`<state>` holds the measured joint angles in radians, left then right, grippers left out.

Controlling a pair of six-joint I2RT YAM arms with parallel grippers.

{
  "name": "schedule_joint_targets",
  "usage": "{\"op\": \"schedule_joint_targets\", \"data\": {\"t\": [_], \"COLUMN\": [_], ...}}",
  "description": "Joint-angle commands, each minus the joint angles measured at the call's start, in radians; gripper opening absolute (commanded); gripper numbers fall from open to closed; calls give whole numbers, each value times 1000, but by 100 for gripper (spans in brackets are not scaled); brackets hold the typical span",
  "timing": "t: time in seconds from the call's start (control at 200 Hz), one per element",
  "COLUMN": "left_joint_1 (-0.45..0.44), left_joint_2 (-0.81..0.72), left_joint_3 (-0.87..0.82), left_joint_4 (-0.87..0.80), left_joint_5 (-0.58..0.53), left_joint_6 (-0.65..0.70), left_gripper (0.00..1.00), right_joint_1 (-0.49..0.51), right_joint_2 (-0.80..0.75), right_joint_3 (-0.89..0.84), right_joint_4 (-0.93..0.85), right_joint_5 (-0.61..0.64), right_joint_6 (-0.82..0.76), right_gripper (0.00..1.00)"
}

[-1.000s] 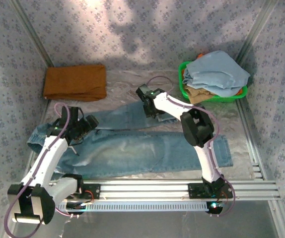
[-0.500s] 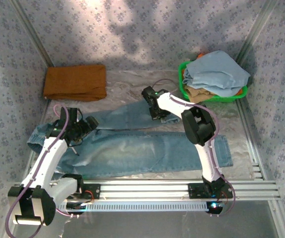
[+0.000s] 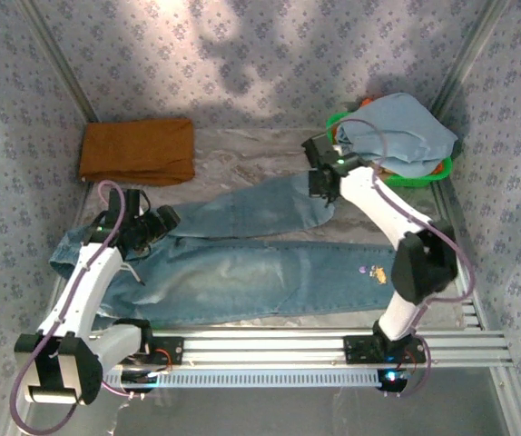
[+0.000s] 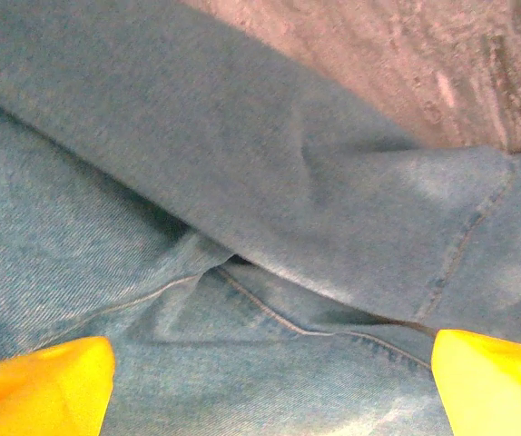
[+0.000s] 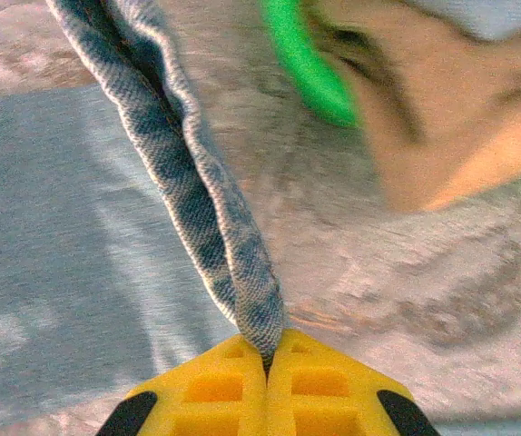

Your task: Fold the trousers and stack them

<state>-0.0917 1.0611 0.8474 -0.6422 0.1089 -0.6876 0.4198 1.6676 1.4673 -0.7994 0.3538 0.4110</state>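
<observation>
The jeans (image 3: 242, 272) lie flat on the table (image 3: 242, 145), waist at the left, the far leg angled toward the green basket (image 5: 310, 68). The right gripper (image 5: 267, 350) is clamped on that leg's hem. The left gripper (image 4: 270, 391) hovers, jaws apart, above the upper legs

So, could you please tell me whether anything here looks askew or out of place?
The trousers lie uneven: the far leg splays away from the near one, its cuff pinched in the shut right gripper beside the green basket. A pale grey-blue garment spills over that basket's rim.
</observation>
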Motion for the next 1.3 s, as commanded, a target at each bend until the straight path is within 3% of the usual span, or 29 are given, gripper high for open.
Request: {"op": "schedule_joint_targets", "data": {"t": [0.0, 0.2, 0.42, 0.53, 0.695, 0.934, 1.119, 1.294], "left_joint_1": [4, -7, -14, -42, -162, -343, -356, -371], "left_joint_2": [39, 117, 158, 198, 258, 312, 305, 319], "left_joint_3": [77, 146, 163, 133, 74, 45, -44, -63], "left_joint_4": [-7, 10, 6, 49, 141, 199, 250, 284], "left_joint_5": [43, 103, 70, 59, 32, -10, -22, -15], "left_joint_6": [55, 77, 89, 48, -14, -119, -201, -243], "left_gripper": [90, 88, 89, 88, 86, 83, 71, 68], "right_joint_1": [-97, -283, -406, -409, -408, -410, -410, -408], "right_joint_2": [-83, -172, -265, -296, -377, -451, -462, -466], "right_joint_3": [-100, -264, -394, -430, -500, -535, -532, -540], "right_joint_4": [-24, 2, 32, 53, 69, 49, 47, 53], "right_joint_5": [-35, -100, -134, -197, -278, -266, -266, -267], "right_joint_6": [52, 46, 74, 99, 141, 167, 167, 167], "right_gripper": [0, 0, 0, 0, 0, 0, 0, 0]}}
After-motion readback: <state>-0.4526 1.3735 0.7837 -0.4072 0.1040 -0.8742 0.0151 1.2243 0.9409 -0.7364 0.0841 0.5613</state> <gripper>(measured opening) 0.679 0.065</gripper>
